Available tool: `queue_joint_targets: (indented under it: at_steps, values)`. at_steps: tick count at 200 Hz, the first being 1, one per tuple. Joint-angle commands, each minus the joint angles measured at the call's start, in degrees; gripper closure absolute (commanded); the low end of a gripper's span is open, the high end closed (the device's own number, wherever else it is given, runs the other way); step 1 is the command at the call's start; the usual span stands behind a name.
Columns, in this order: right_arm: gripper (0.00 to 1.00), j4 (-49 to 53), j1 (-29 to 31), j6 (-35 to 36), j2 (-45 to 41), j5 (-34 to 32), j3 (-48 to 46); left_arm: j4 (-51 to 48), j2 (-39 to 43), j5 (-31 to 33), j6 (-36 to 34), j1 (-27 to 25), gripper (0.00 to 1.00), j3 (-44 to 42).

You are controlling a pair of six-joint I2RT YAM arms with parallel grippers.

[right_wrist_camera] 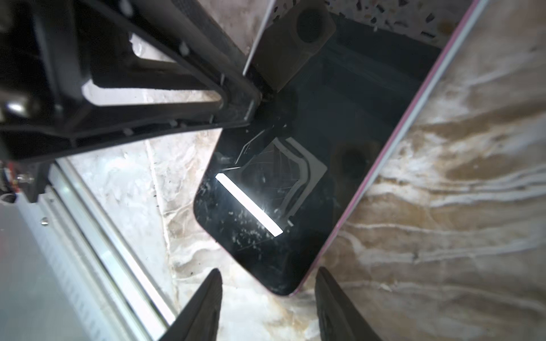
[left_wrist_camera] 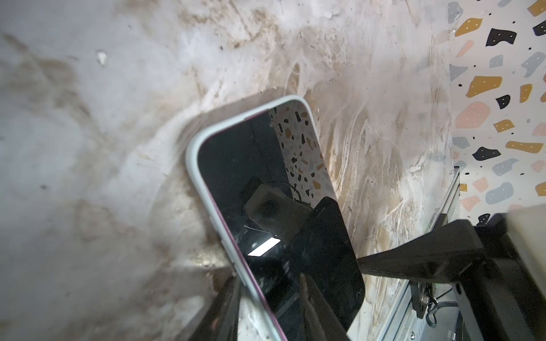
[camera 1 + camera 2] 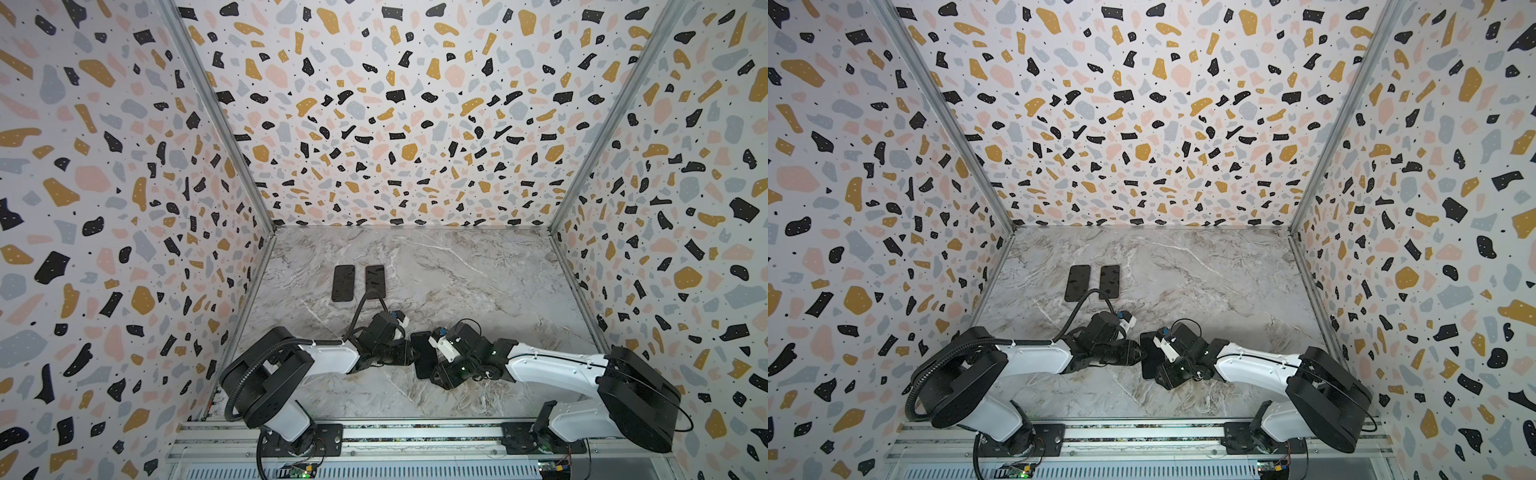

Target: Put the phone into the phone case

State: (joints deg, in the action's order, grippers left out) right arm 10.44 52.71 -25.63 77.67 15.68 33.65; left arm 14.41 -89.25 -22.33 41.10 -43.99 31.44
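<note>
Along the worktop's [image 3: 478, 266] near edge runs a metal rail [image 3: 395, 434] that carries both arm bases. Just beyond it, about midway between the left and right edges, the phone [image 3: 422, 353] lies screen up, between the two grippers.

The left gripper [image 3: 409, 352] has its fingers apart at the phone's edge. One of its fingers [image 2: 227, 307] presses against the pale phone case [image 2: 198, 177], whose rim wraps one long side and the far end. The other finger is over the screen.

The right gripper [image 1: 269, 271] has its fingers [image 1: 206, 307] apart, astride the phone's near corner without pinching it.

Farther back, toward the left edge, two dark flat slabs [image 3: 343, 283] lie side by side. The left arm's cable [image 3: 361, 305] crosses the near end of one.
</note>
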Motion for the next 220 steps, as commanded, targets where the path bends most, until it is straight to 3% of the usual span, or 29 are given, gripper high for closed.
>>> queue_joint_targets:
  at_steps: [1,86,154,220]
  values:
    - [0.46,2.0,1.3,2.4,0.0,-4.8,2.3,-0.6,0.3,-0.7,0.1,0.1,0.63,-1.4]
    - [0.45,1.3,6.1,4.4,1.7,-10.0,3.1,2.2,0.4,-1.7,1.3,0.1,0.63,-2.6]
    - [0.61,-0.1,7.1,3.5,3.4,-11.2,3.2,3.9,0.1,-2.4,2.3,0.0,0.63,-3.4]
    - [0.69,-2.1,7.5,1.6,4.5,-10.1,3.8,5.2,0.6,-2.3,3.4,-0.2,0.63,-4.7]
